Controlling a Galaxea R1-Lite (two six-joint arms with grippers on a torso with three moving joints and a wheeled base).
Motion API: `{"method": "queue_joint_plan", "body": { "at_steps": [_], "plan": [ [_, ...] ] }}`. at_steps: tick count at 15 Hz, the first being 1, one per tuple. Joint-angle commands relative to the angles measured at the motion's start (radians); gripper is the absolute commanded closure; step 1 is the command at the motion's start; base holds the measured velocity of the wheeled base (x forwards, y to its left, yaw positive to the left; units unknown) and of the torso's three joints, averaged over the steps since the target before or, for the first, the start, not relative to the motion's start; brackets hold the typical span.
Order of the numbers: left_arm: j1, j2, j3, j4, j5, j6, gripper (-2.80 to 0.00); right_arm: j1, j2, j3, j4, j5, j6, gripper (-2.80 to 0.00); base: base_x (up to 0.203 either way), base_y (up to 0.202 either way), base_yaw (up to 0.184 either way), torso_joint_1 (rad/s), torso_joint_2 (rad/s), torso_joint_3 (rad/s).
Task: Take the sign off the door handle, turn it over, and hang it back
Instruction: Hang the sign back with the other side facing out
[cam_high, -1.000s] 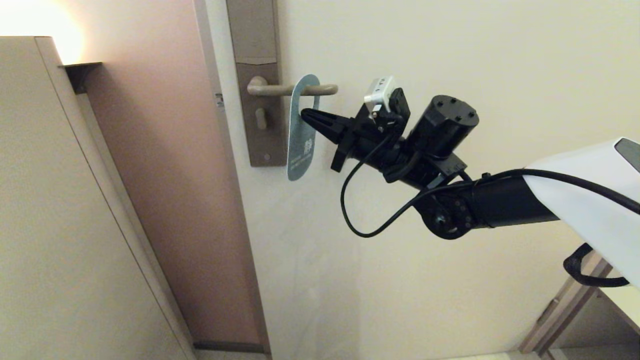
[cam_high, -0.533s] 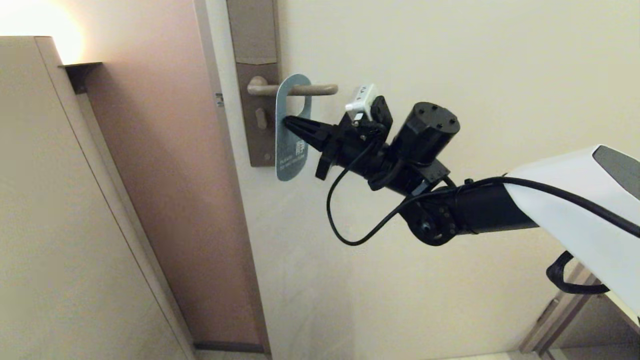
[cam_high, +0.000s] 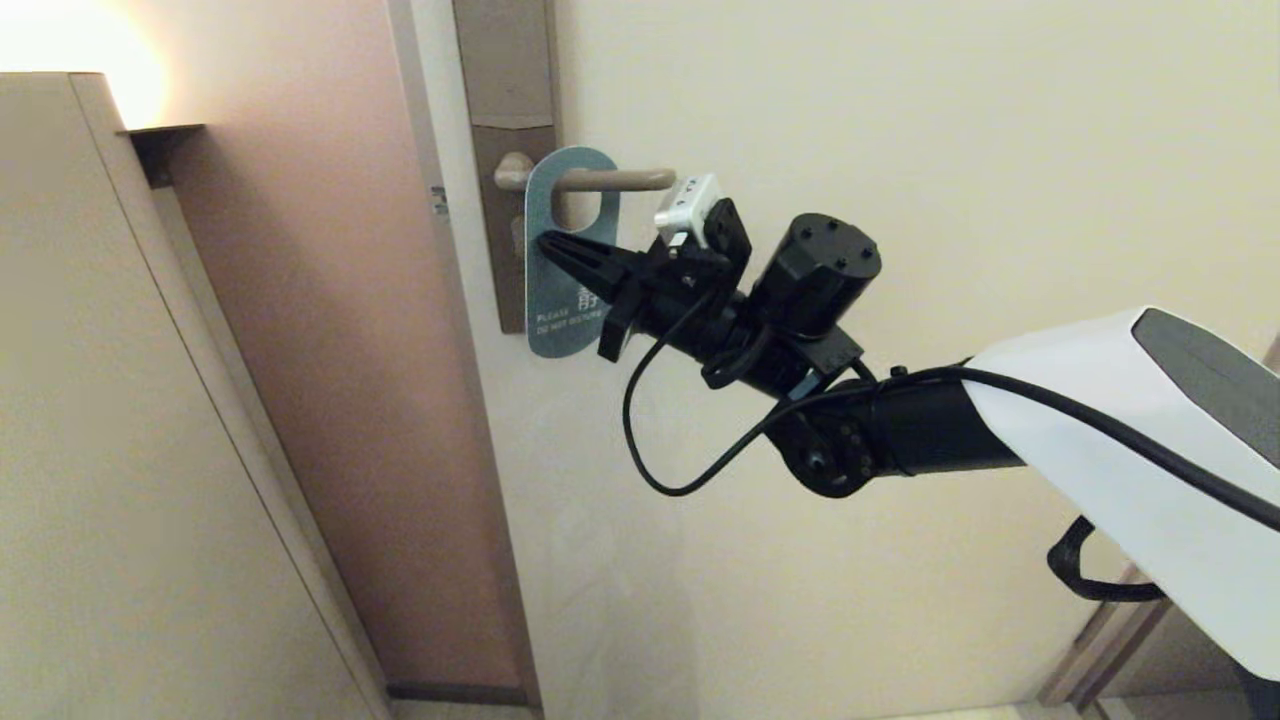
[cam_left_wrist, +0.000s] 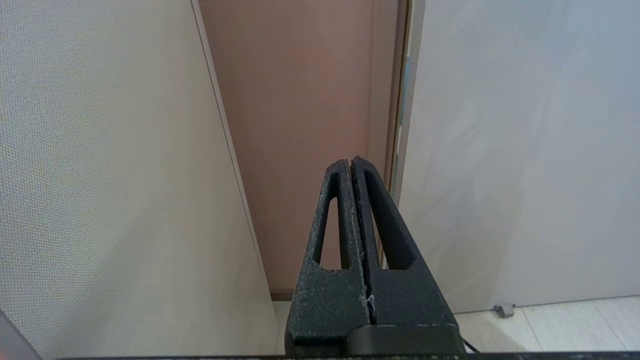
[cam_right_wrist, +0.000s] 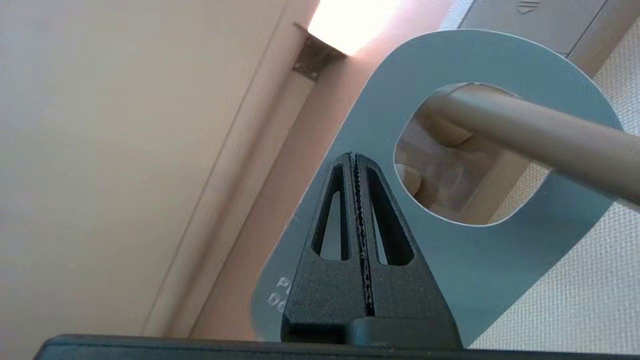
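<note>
Right end effector (cam_high: 548, 243) clenched, tip against blue sign (cam_high: 560, 300) hanging on door handle (cam_high: 610, 180), left end effector (cam_left_wrist: 350, 165) clenched

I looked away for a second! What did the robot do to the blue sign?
The right pincer, shut, pushed the sign along the door handle toward the brown backplate, turning its blue face more toward us. The sign is still hanging on the handle. The door did not move.
</note>
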Motion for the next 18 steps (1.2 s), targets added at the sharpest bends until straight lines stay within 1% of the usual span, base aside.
{"method": "queue_joint_plan", "body": {
  "at_steps": [1,3,4,5,8,10,18],
  "plan": [
    [0.0,0.0,0.0,0.001,0.0,0.0,0.0,0.003,0.035,-0.031,-0.008,0.001,-0.016,0.0,0.0,0.0,0.0,0.0,0.0,0.0],
    [0.0,0.0,0.0,0.0,0.0,0.0,0.0,0.001,0.049,-0.034,-0.008,-0.018,-0.06,0.0,0.0,0.0,0.0,0.0,0.0,0.0],
    [0.0,0.0,0.0,0.001,0.0,0.0,0.0,0.001,0.053,-0.034,-0.008,-0.047,-0.072,0.0,0.0,0.0,0.0,0.0,0.0,0.0],
    [0.0,0.0,0.0,0.0,0.0,0.0,0.0,0.001,0.058,-0.036,-0.008,-0.066,-0.074,0.0,0.0,0.0,0.0,0.0,0.0,0.0],
    [0.0,0.0,0.0,0.0,0.0,0.0,0.0,0.001,0.077,-0.044,-0.008,-0.086,-0.079,0.0,0.0,0.0,0.0,0.0,0.0,0.0],
    [0.0,0.0,0.0,0.0,0.0,0.0,0.0,0.003,0.089,-0.059,-0.008,-0.091,-0.095,0.0,0.0,0.0,0.0,0.0,0.0,0.0],
    [0.0,0.0,0.0,0.0,0.0,0.0,0.0,0.011,0.051,-0.048,-0.005,-0.089,-0.092,0.0,0.0,0.0,0.0,0.0,0.0,0.0]
  ]
}}
